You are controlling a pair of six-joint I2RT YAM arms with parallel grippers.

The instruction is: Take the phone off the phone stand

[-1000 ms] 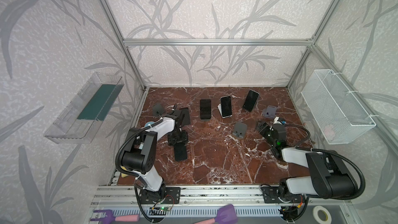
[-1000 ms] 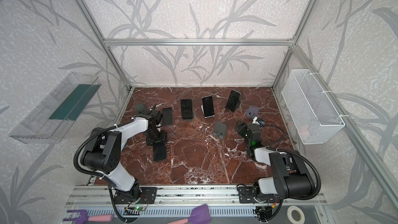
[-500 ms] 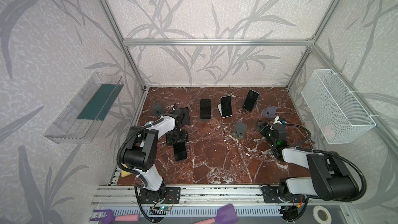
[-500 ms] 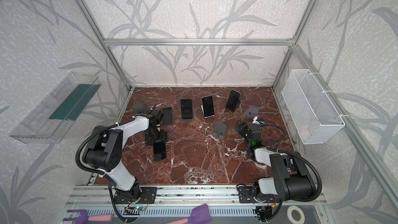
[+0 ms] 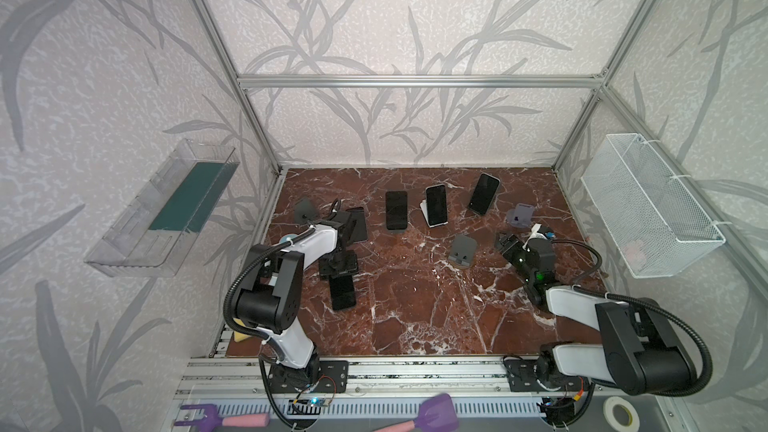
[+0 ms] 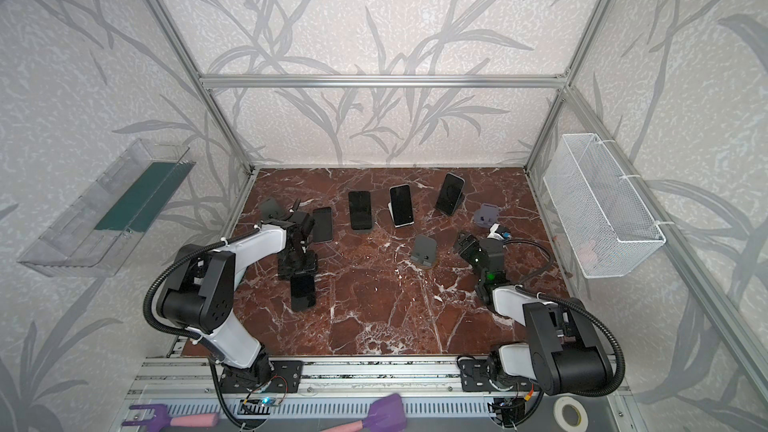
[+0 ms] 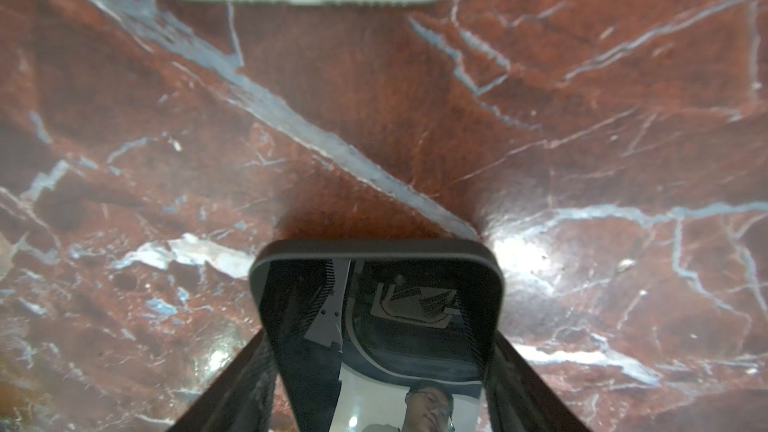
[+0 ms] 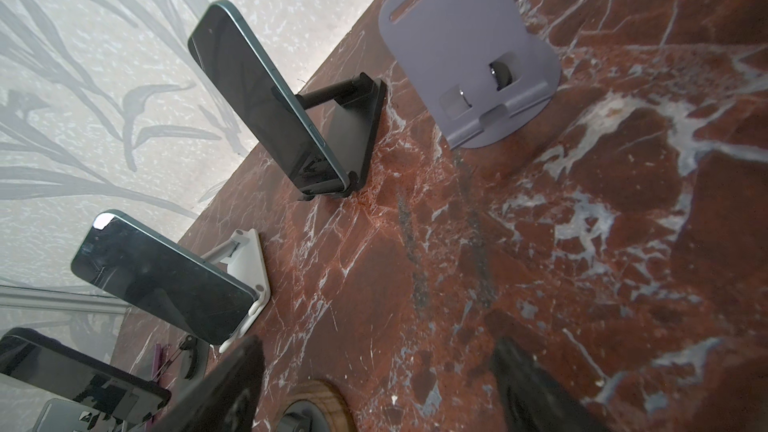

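On the near left of the marble table (image 5: 415, 317), the left gripper (image 5: 340, 273) reaches down with its jaws clasping the long edges of a dark phone (image 5: 343, 295). The phone lies on the table, screen up, off any stand. An empty dark stand (image 5: 305, 210) sits well apart at far left. The right gripper (image 5: 503, 243) is low, jaws parted, nothing between, near an empty grey stand (image 5: 462, 250). On the far side, a white stand (image 8: 249, 259) props a second phone (image 8: 166, 280) and a black stand (image 8: 353, 126) a third phone (image 8: 266, 105).
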